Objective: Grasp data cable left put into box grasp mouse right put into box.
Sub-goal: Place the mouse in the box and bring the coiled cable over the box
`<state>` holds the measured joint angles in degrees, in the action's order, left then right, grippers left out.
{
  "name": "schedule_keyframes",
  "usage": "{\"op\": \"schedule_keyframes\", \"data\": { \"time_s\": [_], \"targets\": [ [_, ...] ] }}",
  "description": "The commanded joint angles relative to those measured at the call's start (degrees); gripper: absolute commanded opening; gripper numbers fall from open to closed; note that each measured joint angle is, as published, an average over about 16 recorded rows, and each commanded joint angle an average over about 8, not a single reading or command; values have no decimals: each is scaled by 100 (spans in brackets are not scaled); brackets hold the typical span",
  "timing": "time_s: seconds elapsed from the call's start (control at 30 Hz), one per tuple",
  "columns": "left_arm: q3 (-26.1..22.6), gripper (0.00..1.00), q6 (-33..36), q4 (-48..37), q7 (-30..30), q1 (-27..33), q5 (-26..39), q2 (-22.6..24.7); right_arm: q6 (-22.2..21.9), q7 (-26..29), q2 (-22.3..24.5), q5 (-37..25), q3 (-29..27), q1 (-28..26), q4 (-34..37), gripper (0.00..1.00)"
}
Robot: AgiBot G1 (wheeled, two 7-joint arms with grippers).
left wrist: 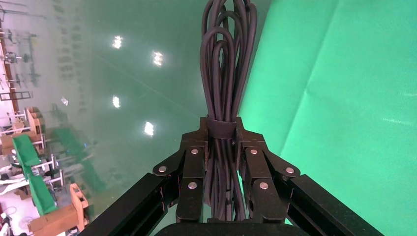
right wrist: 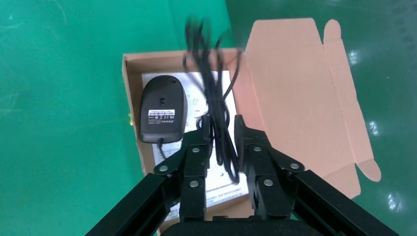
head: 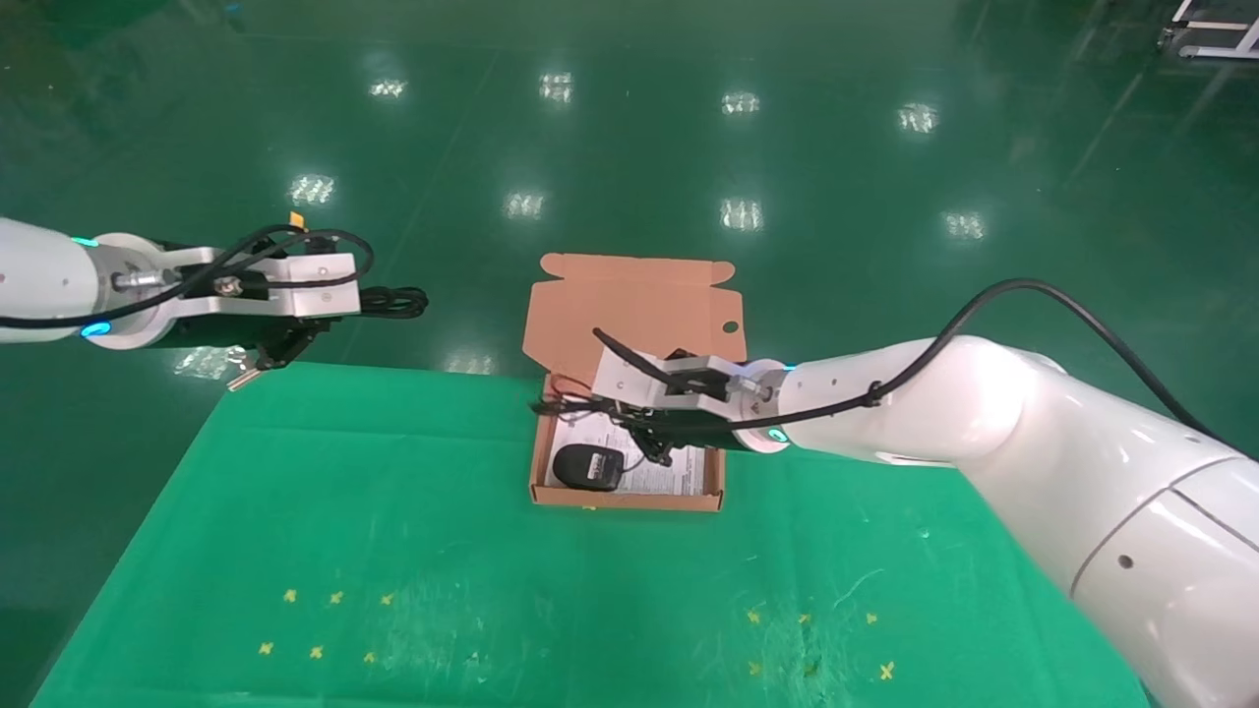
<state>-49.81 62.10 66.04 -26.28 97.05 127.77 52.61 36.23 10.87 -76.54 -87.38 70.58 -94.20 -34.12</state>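
**Left of the box, the cable bundle waits while the mouse cord goes in**

Over the box (head: 629, 497), in the head view, hangs the right end effector (head: 634, 425), reaching in from about 3 o'clock with its arm stretched across the green table (head: 393, 551). The mouse (head: 588, 466) lies label-up on the white sheet (head: 669, 477) in the near-left part of the box, at roughly 8 o'clock from that end effector and just beside it. Far off at 9 o'clock, past the table's far-left corner and over the floor (head: 629, 128), the left end effector (head: 379, 300) carries the data cable (head: 398, 301), whose long axis points toward 3 o'clock, at the box. From here the left arm is well apart from the box, so its carry looks like the longer move to come.

Seen from the left wrist, the left end effector is pressed together on the data cable at its strap (left wrist: 220, 130), the looped strands running straight out from between the fingers (left wrist: 192, 182).

Seen from the right wrist, the right end effector is letting go of the mouse's thin cord (right wrist: 214, 103), which dangles in loose loops over the open box. The mouse rests flat inside, apart from the fingers (right wrist: 194, 172), and the lid (right wrist: 295, 98) lies folded back. My judgement: the cord is already being let go.
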Motion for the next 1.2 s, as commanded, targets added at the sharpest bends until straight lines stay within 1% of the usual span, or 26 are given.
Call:
{"op": "schedule_keyframes", "data": {
  "time_s": [0.03, 0.2, 0.33, 0.47, 0.57, 0.7, 0.83, 0.97, 1.07, 1.2],
  "targets": [
    [4, 0, -7, -2, -7, -5, -5, 3, -12, 43, 35, -9, 32, -1, -50, 100],
    [41, 0, -123, 43, 17, -81, -134, 37, -39, 39, 210, 3, 18, -8, -195, 100],
    [48, 0, -253, 17, 106, -175, -275, 134, -74, -7, 478, 50, -51, -43, -397, 100],
    [37, 0, -580, -212, 301, -358, -448, 390, -102, -35, 867, 71, -125, -119, -662, 100],
    [20, 0, -963, -595, 545, -531, -589, 695, -107, -31, 1202, 48, -161, -185, -895, 100],
    [-11, 0, -1557, -1358, 1051, -697, -783, 1210, -80, 16, 1684, -20, -179, -254, -1286, 100],
    [-54, 0, -2098, -2195, 1711, -757, -979, 1783, -31, 142, 2209, -102, -179, -279, -1745, 100],
    [-73, 0, -2493, -2901, 2384, -780, -1292, 2283, -14, 347, 2739, -193, -176, -260, -2219, 100],
    [-117, 0, -2677, -3171, 2858, -825, -1651, 2494, -21, 521, 3102, -270, -172, -231, -2553, 100],
    [-308, 0, -2816, -3216, 3419, -928, -2193, 2576, -15, 756, 3526, -379, -164, -207, -2945, 100]
  ]
}}
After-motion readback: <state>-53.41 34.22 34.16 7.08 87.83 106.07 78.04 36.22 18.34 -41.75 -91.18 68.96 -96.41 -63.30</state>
